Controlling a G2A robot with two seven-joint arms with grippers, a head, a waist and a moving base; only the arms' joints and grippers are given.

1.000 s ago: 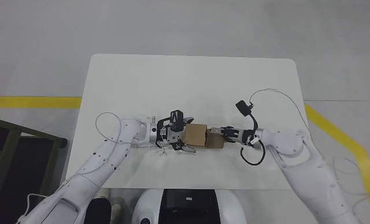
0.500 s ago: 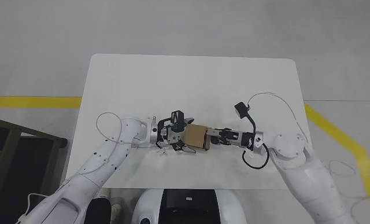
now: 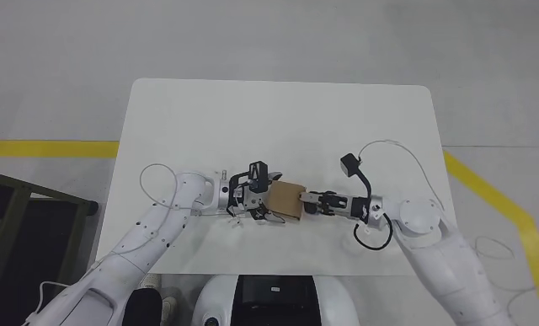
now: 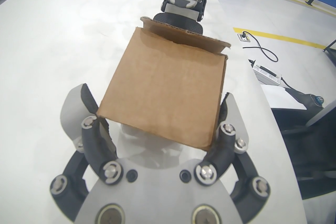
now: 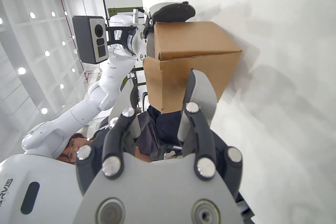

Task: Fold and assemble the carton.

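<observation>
A small brown carton (image 3: 286,200) lies on the white table (image 3: 278,124) near its front edge. My left gripper (image 3: 259,198) is open around the carton (image 4: 168,93), one finger by each side wall. From the opposite end my right gripper (image 3: 308,201) meets the carton. Its fingers stand apart around a loose end flap (image 5: 157,80), and one finger (image 5: 200,91) lies against the carton's side. In the left wrist view a dark pad (image 4: 178,22) of the right gripper presses behind the raised flap (image 4: 183,38) at the carton's far end.
The table's front edge (image 3: 278,274) runs close behind both grippers. A loose cable (image 3: 396,145) arcs over the table from the right arm. A dark rack (image 3: 34,216) stands off the table at the left. The table's far half is bare.
My right gripper has slid left against the carton's end, pushing the flap inward, so the carton looks shorter from above. The left arm has held still.
</observation>
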